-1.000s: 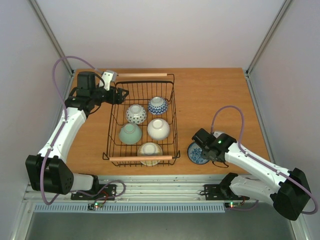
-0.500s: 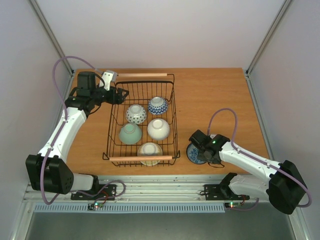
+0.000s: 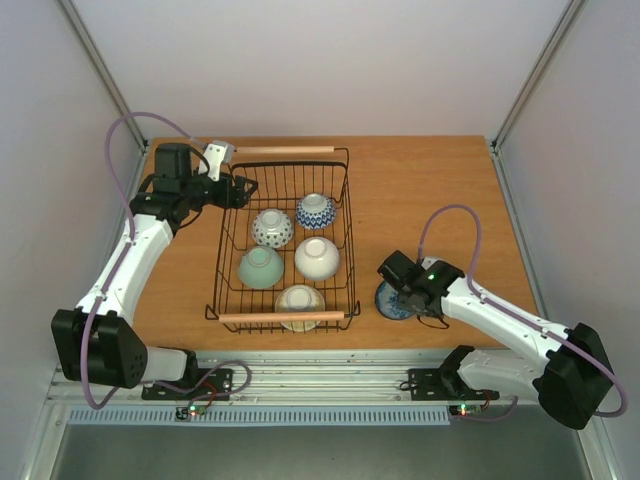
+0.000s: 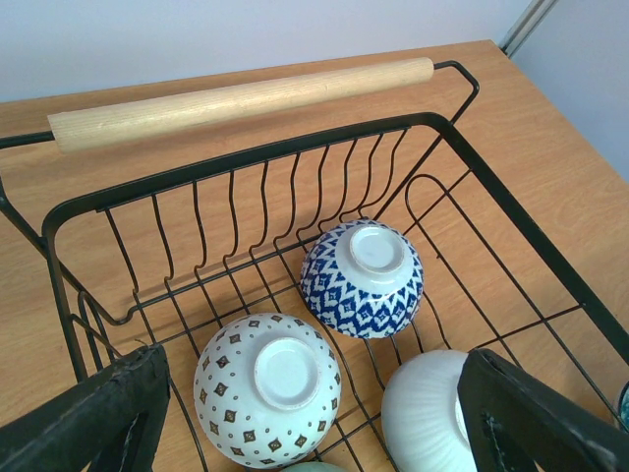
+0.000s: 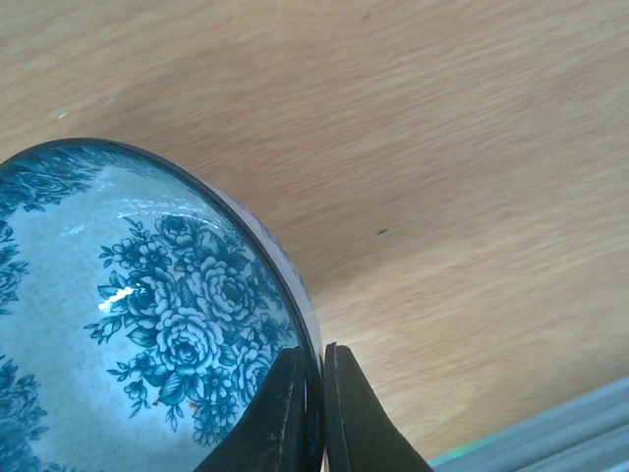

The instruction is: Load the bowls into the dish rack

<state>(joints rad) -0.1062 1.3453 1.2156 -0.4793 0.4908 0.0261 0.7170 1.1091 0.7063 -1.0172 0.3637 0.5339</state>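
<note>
The black wire dish rack (image 3: 345,232) sits left of centre on the wooden table and holds several bowls upside down: a spotted white one (image 3: 271,227), a blue-and-white one (image 3: 316,210), a pale green one (image 3: 261,267), a white one (image 3: 317,257) and a speckled one (image 3: 299,301). The spotted (image 4: 267,387) and blue-and-white (image 4: 362,278) bowls show in the left wrist view. My left gripper (image 3: 232,190) is open and empty over the rack's far left corner. My right gripper (image 5: 319,413) is shut on the rim of a blue floral bowl (image 5: 128,315), right of the rack (image 3: 393,302).
The rack has wooden handles at the far (image 3: 285,151) and near (image 3: 280,317) ends. Bare table lies right of the rack and behind the floral bowl. The table's near edge and a metal rail (image 3: 320,368) are just in front of the right gripper.
My right gripper has moved a little toward the far side at the floral bowl and pinched its rim; the bowl now looks slightly tilted. The left arm has not moved.
</note>
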